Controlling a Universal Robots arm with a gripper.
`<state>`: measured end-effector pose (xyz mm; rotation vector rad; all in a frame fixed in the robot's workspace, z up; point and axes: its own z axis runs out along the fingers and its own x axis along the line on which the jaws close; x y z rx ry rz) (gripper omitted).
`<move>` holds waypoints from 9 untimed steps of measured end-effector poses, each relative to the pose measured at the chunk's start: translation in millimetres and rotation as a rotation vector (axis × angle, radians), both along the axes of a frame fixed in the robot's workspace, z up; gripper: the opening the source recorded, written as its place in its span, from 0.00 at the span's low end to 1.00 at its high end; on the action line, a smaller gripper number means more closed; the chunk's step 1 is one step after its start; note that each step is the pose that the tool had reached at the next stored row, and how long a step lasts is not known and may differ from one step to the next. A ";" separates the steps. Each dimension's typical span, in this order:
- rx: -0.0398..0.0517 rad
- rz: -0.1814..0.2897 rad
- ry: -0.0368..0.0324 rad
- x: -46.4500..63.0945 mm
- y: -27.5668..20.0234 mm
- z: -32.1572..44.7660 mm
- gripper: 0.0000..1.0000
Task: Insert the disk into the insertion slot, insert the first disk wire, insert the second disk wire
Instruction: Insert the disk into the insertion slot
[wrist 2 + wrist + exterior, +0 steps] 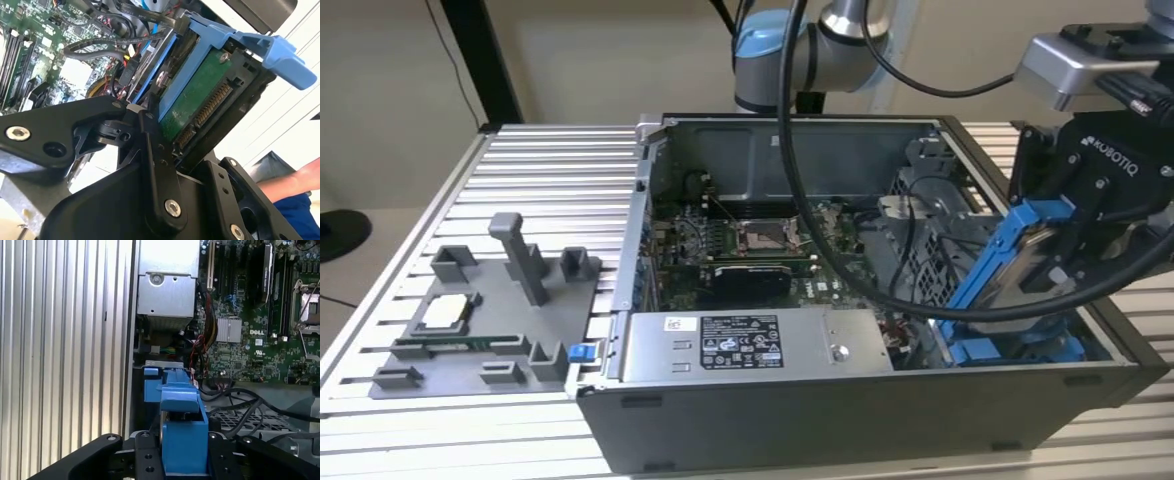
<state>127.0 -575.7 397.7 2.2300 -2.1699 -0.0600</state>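
Blue-framed disk [994, 255] is clamped tight in my gripper [181, 460]. It tilts over the insertion slot [1014, 348] at the edge of the computer case [854, 420].

Disk [194, 97]: we log a green circuit-board face with gold-toned connector pins, set in a bright blue carrier. Gripper [181, 456]: matte black, silver screw heads. Insertion slot [934, 255]: grey metal with a perforated dot pattern; we see bright blue pieces at its foot. Motherboard [761, 235]: dark green, black sockets. Power-supply box [761, 345]: pale silver-grey, with a white-and-black label. Case [854, 425]: dark grey. Table [540, 160]: silver, ribbed in parallel stripes. Fixture [480, 320]: plain mid-grey. Arm [767, 45]: we note a light blue cap on silver. Cables [783, 120]: black. Sleeve [295, 212]: blue.
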 end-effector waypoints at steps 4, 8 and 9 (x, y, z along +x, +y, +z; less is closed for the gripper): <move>-0.0001 0.000 0.0000 0.0 0.0 -7.2 0.00; 0.0000 0.000 0.0000 0.0 0.0 -14.6 0.00; 0.0000 0.000 0.0000 0.0 0.0 -16.5 0.00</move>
